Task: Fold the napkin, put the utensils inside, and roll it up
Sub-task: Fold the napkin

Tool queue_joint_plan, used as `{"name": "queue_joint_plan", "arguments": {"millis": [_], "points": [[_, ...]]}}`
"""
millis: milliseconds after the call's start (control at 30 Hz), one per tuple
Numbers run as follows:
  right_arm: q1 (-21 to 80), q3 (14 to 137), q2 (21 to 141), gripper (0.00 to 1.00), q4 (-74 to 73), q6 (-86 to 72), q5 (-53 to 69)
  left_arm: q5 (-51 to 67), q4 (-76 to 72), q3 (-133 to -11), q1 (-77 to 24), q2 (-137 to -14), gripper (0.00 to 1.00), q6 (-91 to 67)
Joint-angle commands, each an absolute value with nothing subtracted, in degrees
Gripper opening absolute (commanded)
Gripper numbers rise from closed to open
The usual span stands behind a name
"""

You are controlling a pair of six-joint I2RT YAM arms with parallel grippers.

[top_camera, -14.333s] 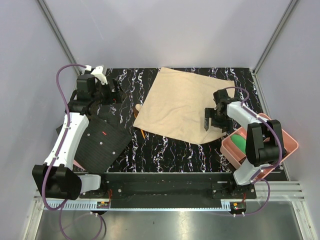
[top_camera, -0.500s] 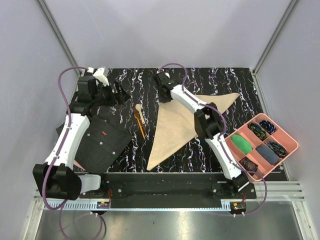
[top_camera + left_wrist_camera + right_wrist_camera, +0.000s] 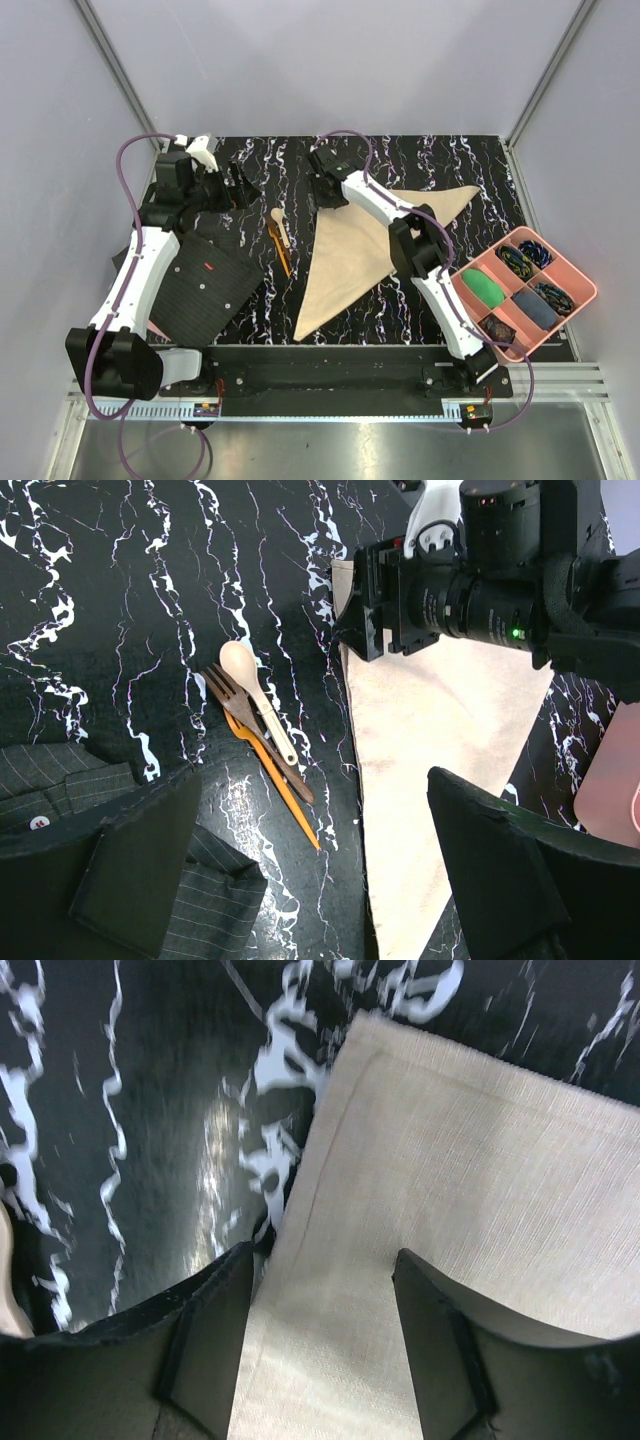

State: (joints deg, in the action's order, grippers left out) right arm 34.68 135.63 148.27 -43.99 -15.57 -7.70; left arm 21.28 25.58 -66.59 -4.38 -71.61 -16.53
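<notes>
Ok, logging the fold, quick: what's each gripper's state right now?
Left gripper: open, empty.
Right gripper: open, holding nothing, over the napkin corner.

Black, white-veined bench
Tan napkin lies folded in a triangle — spoon and orange stick just left of it, pinstriped mat far left, pink tray right.

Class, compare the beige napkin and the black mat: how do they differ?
The napkin is plain beige; the mat is black with a red mark. The napkin is folded into a triangle; the mat is roughly square. The napkin lies mid-table, the mat at the left. Both are thin sheets.
</notes>
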Motion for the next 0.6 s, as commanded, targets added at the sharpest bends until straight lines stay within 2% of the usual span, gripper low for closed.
{"name": "queue_joint_plan", "arguments": {"millis": [0,333,467,567], "points": [[36.99,129.13,138.36,0.67,-41.31,-12.75,-4.14,22.94,22.85,-66.53,-4.22,-70.40,0.98,-16.87],[39.46,86.80,114.80,0.72,-30.07,-19.32,14.21,22.68,22.85,-66.27,-4.22,-71.36,0.98,-17.14],[40.52,76.75,107.68,0.73,-26.03,-22.41,18.71,22.33,22.06,-65.83,-4.31,-71.98,0.98,-17.58],[40.43,72.25,103.46,0.74,-25.58,-22.68,17.23,19.09,21.80,-64.95,-4.83,-72.68,0.98,-17.58]]}}
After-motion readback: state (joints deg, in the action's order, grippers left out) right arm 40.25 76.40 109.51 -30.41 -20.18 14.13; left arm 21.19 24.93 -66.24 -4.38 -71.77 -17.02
